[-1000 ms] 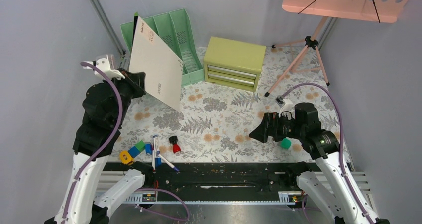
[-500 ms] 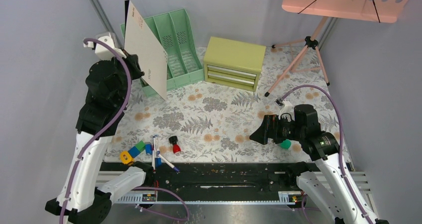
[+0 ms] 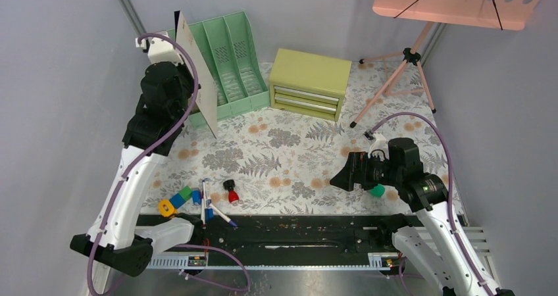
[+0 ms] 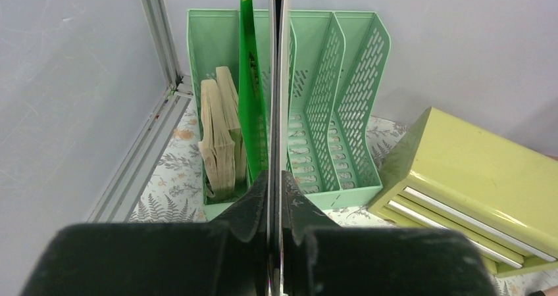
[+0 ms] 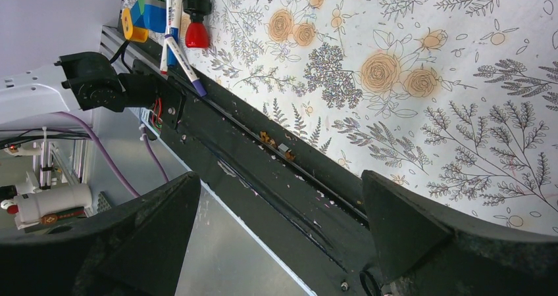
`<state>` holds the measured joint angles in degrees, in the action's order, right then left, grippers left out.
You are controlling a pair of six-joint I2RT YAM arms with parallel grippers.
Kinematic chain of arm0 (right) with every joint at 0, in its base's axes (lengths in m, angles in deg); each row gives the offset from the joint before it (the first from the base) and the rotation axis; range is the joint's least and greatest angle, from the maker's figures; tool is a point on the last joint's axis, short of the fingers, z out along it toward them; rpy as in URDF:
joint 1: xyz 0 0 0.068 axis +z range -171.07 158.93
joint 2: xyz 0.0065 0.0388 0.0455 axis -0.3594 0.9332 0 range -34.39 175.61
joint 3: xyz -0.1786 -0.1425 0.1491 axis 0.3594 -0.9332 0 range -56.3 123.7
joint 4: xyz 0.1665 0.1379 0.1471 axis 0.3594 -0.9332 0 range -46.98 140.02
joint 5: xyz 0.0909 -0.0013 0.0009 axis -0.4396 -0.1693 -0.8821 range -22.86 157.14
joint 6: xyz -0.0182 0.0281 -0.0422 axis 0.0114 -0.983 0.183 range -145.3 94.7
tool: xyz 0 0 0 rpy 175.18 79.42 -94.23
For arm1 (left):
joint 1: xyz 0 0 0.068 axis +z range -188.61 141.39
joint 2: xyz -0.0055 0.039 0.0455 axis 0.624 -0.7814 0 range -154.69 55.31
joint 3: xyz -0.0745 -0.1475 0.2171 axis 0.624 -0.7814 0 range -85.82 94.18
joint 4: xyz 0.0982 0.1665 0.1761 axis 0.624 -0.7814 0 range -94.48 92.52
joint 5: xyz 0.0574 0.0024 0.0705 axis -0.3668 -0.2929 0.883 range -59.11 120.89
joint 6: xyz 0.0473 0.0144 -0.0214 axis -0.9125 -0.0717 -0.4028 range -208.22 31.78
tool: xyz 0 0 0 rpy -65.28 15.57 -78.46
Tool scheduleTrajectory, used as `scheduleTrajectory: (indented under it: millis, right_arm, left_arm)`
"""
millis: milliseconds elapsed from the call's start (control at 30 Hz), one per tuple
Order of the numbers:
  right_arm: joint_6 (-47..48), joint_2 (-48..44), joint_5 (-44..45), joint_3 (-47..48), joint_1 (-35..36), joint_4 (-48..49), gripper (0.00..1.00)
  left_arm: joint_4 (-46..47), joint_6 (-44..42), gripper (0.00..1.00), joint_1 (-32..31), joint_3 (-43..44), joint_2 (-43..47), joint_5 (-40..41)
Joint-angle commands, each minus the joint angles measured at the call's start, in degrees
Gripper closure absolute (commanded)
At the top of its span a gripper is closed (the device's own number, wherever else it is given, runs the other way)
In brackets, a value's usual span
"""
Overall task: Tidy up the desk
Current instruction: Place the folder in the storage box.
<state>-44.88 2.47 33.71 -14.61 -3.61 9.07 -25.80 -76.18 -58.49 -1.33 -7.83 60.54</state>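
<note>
The desk [image 3: 289, 158] has a pale fern-and-flower covering. My left gripper [image 3: 186, 98] [image 4: 276, 185] is shut on a thin white board with a dark back [image 3: 199, 72] [image 4: 281, 79]. It holds the board upright and edge-on in front of the mint-green file rack [image 3: 233, 49] [image 4: 332, 112], in line with the rack's left-hand slots. The leftmost slot holds a brown paper bundle [image 4: 220, 135] and a green folder [image 4: 250, 92]. My right gripper [image 3: 340, 176] [image 5: 279, 207] hangs open over the desk's near right edge with nothing between its fingers.
A yellow-green drawer chest [image 3: 309, 82] [image 4: 474, 177] stands right of the rack. A pink music stand [image 3: 454, 0] with tripod legs [image 3: 401, 79] is at the back right. Pens [image 3: 208, 202], a red stamp [image 3: 231, 192] and coloured blocks [image 3: 179, 199] lie near left; a green block [image 3: 377, 191] sits under the right arm.
My left arm has carried the board back toward the rack and turned it nearly edge-on. The right arm has not moved.
</note>
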Motion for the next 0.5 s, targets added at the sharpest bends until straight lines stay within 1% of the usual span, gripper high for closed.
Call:
scheduleTrajectory:
  millis: [0,167,467]
  right_arm:
    - [0.16,0.07,0.43,-0.21,-0.23,-0.15,0.01]
    - [0.15,0.14,0.36,-0.20,-0.23,-0.11,0.00]
    - [0.17,0.32,0.30,-0.21,-0.20,-0.12,0.00]
  left_arm:
    - [11.11,-2.12,1.00,0.36,3.51,-1.06,3.00]
    - [13.37,-3.61,1.00,0.71,3.55,-3.63,4.43]
    - [18.04,-4.70,1.00,2.72,4.74,-8.46,3.45]
